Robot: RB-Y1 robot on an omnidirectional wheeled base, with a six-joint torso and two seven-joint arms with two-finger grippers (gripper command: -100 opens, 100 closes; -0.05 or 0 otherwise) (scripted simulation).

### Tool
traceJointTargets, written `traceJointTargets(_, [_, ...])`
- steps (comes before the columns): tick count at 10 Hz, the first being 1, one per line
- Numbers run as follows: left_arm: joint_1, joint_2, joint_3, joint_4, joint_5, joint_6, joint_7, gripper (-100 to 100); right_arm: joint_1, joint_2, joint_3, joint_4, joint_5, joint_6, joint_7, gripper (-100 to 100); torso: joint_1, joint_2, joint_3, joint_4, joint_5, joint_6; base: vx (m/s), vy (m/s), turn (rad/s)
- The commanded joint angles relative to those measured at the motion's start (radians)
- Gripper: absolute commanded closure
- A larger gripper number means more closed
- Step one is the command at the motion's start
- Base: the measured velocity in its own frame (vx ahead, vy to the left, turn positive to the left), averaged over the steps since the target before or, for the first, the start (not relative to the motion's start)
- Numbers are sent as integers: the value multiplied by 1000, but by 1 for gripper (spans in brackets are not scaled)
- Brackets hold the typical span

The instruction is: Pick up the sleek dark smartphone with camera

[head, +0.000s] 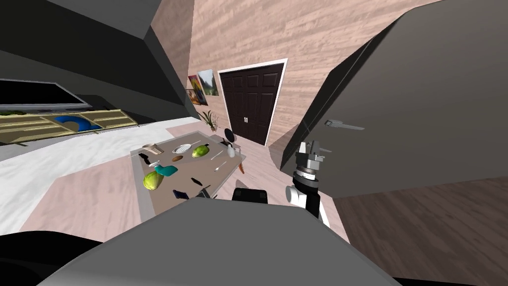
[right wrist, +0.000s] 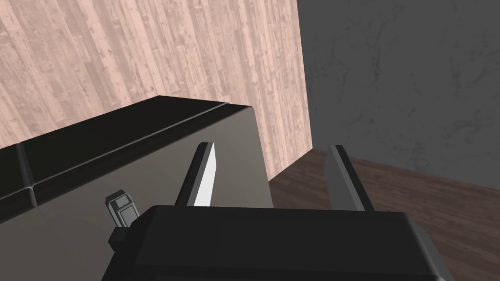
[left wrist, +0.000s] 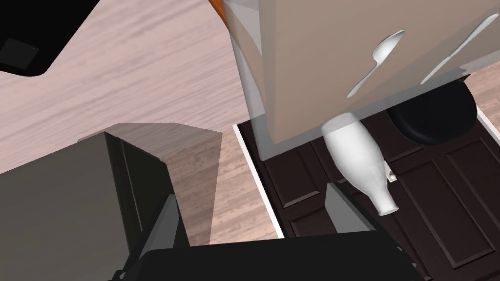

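Left gripper [left wrist: 254,219] apart, empty | right gripper [head: 308,148] apart | phone [head: 180,194] on table [head: 161,198]: light, stiff, slick, I judge; pinch long edges

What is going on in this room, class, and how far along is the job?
The robot stands at a table laid with green fruit, a spoon and a white bottle. The dark smartphone lies untouched near the table's near edge. The left pincer is open just off the table's edge; the right pincer, also open, is raised beside a big grey cabinet.
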Motion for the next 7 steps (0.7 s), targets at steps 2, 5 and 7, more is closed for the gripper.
traceJointTargets(2, [22,52,-31,22,-6,15,-69,-100,0,0,0,0,0,0,0,0,0,1,0,0,0,0,29,2,-113])
traceJointTargets(5, [28,94,-64,56,-12,25,-158,-100,0,0,0,0,0,0,0,0,1,-1,-1,0,0,1,53,14,-192])
traceJointTargets(7, [34,135,-96,89,-18,35,-217,-100,0,0,0,0,0,0,0,0,0,-2,-1,0,0,1,55,9,-196])
